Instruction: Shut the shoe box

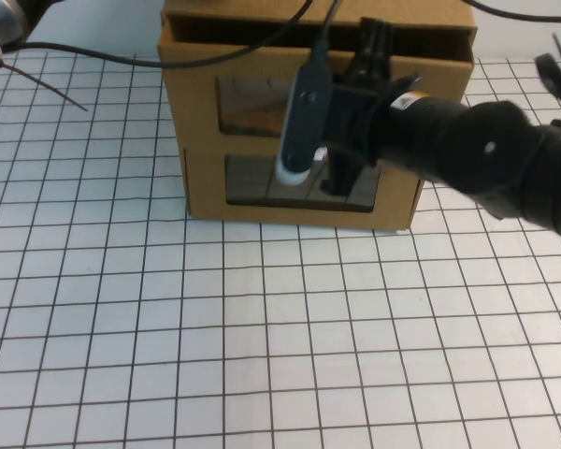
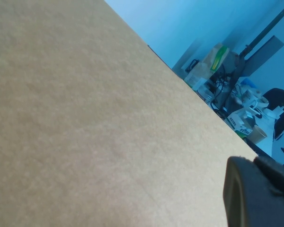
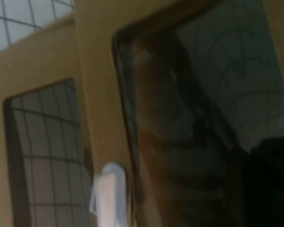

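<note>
Brown corrugated-cardboard shoe box (image 1: pixel 262 89), upper of two stacked drawer units, clear window, sits at far-centre of white gridded table (image 1: pixel 262 327). Top edge shows a dark gap, so drawer prob. not fully home. Right gripper (image 1: pixel 341 150) pressed up against the box fronts, over the windows; placed there presumably to shove the drawer in. Jaw state: can't tell, fingers masked by arm + cable. Small white pull tab (image 3: pixel 109 191) close beside it. Left gripper (image 2: pixel 255 194) hangs just beside a plain cardboard face; only one finger shows, can't tell if open.
</note>
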